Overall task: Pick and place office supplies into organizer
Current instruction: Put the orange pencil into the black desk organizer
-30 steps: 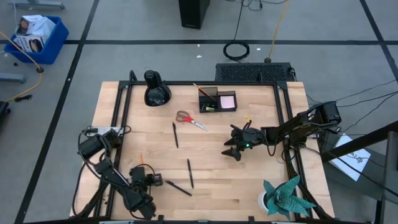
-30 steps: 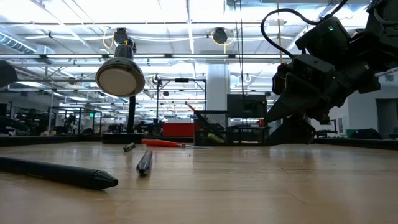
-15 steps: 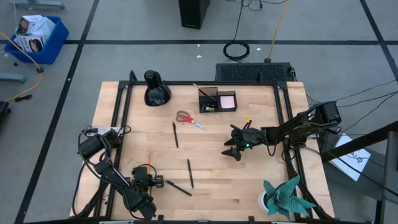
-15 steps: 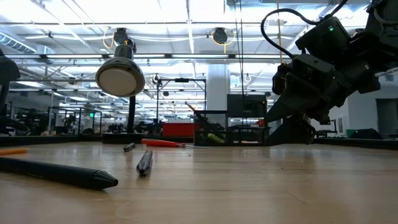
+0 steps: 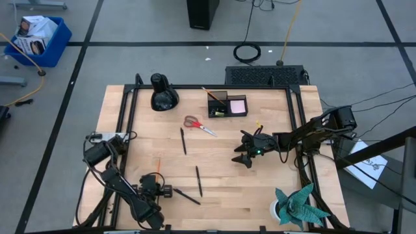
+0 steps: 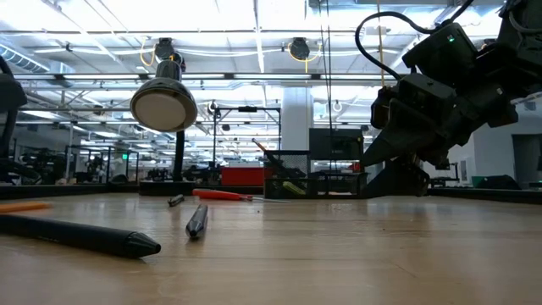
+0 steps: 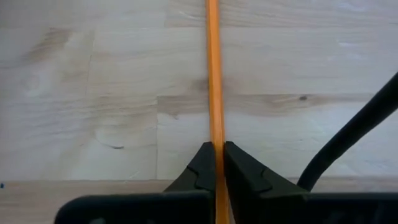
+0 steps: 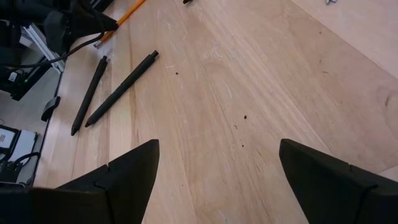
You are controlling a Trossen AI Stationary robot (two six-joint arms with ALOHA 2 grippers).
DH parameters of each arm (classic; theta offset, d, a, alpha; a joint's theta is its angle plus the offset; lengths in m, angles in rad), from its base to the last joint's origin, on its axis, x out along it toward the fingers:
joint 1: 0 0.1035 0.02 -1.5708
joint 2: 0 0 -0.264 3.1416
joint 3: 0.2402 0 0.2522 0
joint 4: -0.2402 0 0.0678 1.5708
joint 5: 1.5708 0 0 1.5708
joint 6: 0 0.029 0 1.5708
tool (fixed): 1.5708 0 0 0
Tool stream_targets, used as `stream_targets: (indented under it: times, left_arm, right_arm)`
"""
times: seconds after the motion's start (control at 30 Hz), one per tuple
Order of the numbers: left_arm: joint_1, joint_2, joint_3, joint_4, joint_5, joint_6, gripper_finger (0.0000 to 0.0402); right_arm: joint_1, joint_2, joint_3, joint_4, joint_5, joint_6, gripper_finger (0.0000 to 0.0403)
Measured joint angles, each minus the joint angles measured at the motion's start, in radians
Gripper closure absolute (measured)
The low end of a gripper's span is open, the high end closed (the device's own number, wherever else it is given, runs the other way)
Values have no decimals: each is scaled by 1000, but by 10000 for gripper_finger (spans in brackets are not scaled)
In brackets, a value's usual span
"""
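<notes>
My left gripper (image 5: 155, 187) is near the table's near-left corner, shut on the orange pencil (image 5: 158, 164), which points toward the far edge. My right gripper (image 5: 243, 153) hovers open at mid-right above bare wood and holds nothing. The red-handled scissors (image 5: 198, 125) and three black pens (image 5: 183, 140) (image 5: 198, 181) (image 5: 186, 196) lie flat on the table. The black organizer (image 5: 227, 104) stands at the far edge with the pink pad (image 5: 238, 104) in its tray. My left gripper pinches the orange pencil between its two fingertips (image 7: 202, 163), at a point near one end (image 7: 216, 148). The fingers run along the pencil, and its long free part (image 7: 212, 56) sticks out ahead of them, low over the wood. Whether it touches the table, I cannot tell.
A rounded black bulbous object (image 5: 162, 95) stands at the far left. A teal paper plant (image 5: 299, 205) sits at the near-right corner. Black frame rails (image 5: 125, 123) run along the table's sides. Bare wood lies between the pens and my right gripper.
My left gripper has moved a little toward the table's right and has shut on the pencil. The pencil's free end has come into the low view from its left edge. My right arm has kept still.
</notes>
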Motion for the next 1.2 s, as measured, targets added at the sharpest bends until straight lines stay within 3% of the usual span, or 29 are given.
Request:
stream_targets:
  times: [0.5, 0.73, 0.93, 1.2]
  left_arm:
    - [13, -2, 2, 21, -126, -10, 396]
    - [46, -8, 2, 21, -166, 12, 380]
    - [60, -25, 3, 16, -199, 18, 396]
    - [85, -57, 3, 25, -227, 14, 377]
  right_arm:
    - [0, 0, 0, -1, 0, 0, 78]
    - [0, 0, 0, -1, 0, 0, 78]
    - [0, 0, 0, -1, 0, 0, 78]
    - [0, 0, 0, 0, 0, 0, 78]
